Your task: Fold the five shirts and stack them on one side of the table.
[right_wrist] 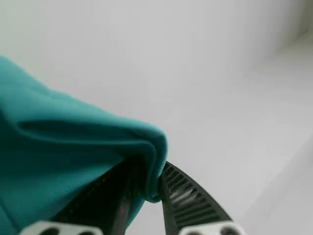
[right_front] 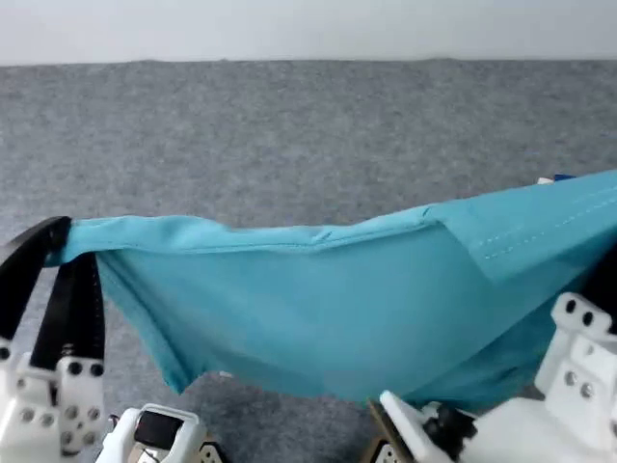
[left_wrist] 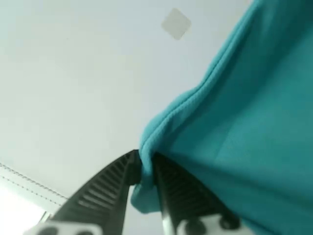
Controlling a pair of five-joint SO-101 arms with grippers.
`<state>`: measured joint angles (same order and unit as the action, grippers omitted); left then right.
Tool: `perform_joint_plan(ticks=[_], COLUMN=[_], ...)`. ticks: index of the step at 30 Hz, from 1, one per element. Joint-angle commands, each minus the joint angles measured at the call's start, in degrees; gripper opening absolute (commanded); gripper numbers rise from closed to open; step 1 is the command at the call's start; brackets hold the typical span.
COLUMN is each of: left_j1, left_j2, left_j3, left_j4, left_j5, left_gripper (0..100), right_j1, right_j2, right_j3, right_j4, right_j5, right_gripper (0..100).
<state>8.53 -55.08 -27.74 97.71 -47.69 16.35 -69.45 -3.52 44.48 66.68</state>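
At 9 o'clock: left gripper [left_wrist: 142, 162] clamped on thin hem of shirt [right_front: 337, 309]; slip risk under tension. Shirt strung mid-air over table [right_front: 289, 135], belly sagging toward 6. At 3 o'clock: right gripper [right_wrist: 152, 182] pinching bunched fold; uneven release likely to crumple cloth.

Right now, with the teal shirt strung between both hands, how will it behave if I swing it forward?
Probably floppy: the teal shirt sags in the middle between its held ends. Likely light, since the left hand and right hand each carry it by a small bunched edge. It may swing and lag.
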Motion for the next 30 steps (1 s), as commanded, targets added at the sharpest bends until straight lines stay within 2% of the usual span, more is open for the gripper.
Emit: perform_joint_plan(ticks=[1,6,10,13,20,25,30], left_j1=[-0.26,-0.26,-2.29,-5.27,-7.47,-7.74,-7.82], left_j2=[1.05,1.23,1.23,1.32,1.41,1.49,3.69], left_j3=[5.67,17.36,29.49,41.63,65.54,78.37,82.68], left_j4=[-1.85,-3.96,-13.8,-25.05,-49.93,-65.76,-72.62], left_j5=[-0.88,-0.88,-0.79,-0.7,-0.7,-0.88,-0.88], left_gripper=[1,1,1,1,1,1,1], right_j1=[0.22,-4.44,-9.01,-10.95,-13.85,-14.02,-14.02], right_j2=[6.37,11.3,12.79,13.67,16.48,22.37,31.16], right_j3=[-0.18,8.0,15.65,22.15,38.24,43.69,43.69], right_j4=[1.63,1.98,0.92,-1.98,-18.59,-29.49,-39.52], right_j5=[0.26,0.62,0.7,0.53,0.62,0.62,0.53], right_gripper=[1.0,1.0,1.0,0.9,0.9,0.9,0.9])
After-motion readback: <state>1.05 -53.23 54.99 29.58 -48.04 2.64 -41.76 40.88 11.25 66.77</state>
